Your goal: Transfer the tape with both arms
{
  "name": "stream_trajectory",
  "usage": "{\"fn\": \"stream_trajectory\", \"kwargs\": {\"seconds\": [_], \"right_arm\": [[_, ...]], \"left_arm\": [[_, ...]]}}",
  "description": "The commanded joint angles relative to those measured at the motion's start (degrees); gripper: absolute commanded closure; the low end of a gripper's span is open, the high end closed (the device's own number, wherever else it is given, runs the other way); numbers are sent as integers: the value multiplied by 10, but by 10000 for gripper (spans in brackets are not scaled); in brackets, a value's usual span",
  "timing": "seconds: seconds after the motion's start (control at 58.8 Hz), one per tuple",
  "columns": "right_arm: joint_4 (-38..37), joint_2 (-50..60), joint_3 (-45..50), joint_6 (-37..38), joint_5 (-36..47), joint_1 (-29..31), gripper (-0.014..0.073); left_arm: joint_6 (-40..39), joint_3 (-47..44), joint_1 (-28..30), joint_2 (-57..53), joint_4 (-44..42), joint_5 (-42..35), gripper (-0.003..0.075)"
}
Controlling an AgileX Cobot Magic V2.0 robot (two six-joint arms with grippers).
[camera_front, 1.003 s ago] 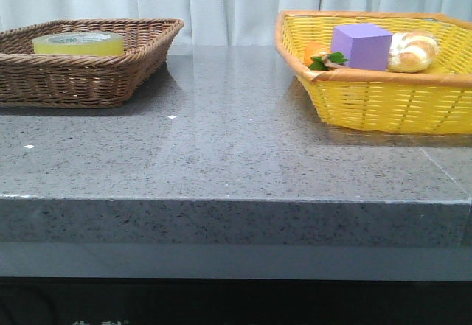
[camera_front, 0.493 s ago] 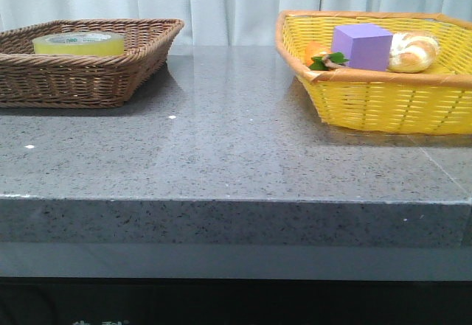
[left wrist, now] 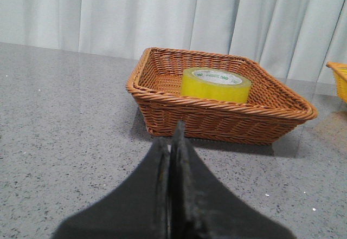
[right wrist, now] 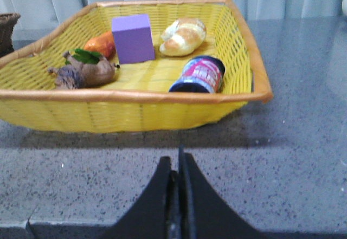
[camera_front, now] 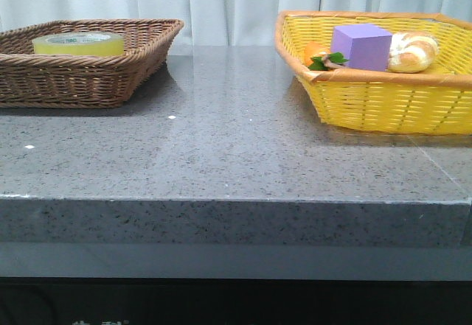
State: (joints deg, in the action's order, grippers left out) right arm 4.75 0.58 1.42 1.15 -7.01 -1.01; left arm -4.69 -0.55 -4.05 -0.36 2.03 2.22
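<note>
The tape, a yellow roll with green print on its core, lies flat in the brown wicker basket at the table's back left. It also shows in the left wrist view, inside the same basket. My left gripper is shut and empty, over the grey table short of that basket. My right gripper is shut and empty, over the table in front of the yellow basket. Neither arm shows in the front view.
The yellow basket at the back right holds a purple cube, a bread roll, an orange fruit with leaves and, in the right wrist view, a can. The grey stone table has its front edge near. White curtains hang behind.
</note>
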Motion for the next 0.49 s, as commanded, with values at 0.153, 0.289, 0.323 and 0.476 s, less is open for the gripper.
{"fn": "stream_trajectory", "kwargs": {"seconds": [0.153,0.289,0.323,0.476], "right_arm": [[2,15,-13,1,62,4,662],[2,15,-13,1,62,4,662],[-1,15,-13,1,62,4,662],[-2,15,-13,-4,82,4,662]], "left_arm": [[-3,-22,0,-10,0,-47,740],[-3,-22,0,-10,0,-47,740],[-3,-22,0,-10,0,-47,740],[-3,-22,0,-10,0,-47,740]]}}
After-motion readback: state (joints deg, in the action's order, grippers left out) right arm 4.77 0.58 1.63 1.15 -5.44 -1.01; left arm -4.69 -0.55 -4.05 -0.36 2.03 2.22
